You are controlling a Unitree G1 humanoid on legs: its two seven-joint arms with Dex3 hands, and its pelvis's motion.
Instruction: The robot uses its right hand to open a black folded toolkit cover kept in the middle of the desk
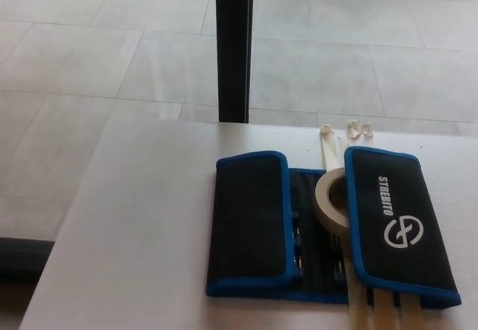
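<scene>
Nearest the camera, the black toolkit cover (pixel 328 225) lies on the pale desk (pixel 134 225), right of the middle and close to the near edge, with pale strips (pixel 381 311) poking out under its near right corner. Neither robot hand is in view, so nothing can be said of their fingers. The cover is edged in blue; its left flap (pixel 250 222) and its printed right flap (pixel 396 222) are folded in over a central strip of tools. A roll of masking tape (pixel 331 199) lies partly under the right flap, so lifting that flap would likely uncover it. Farther back, small white clips (pixel 357 128) sit by the desk's far edge, then a dark post (pixel 234 46) and tiled floor (pixel 112 39).
</scene>
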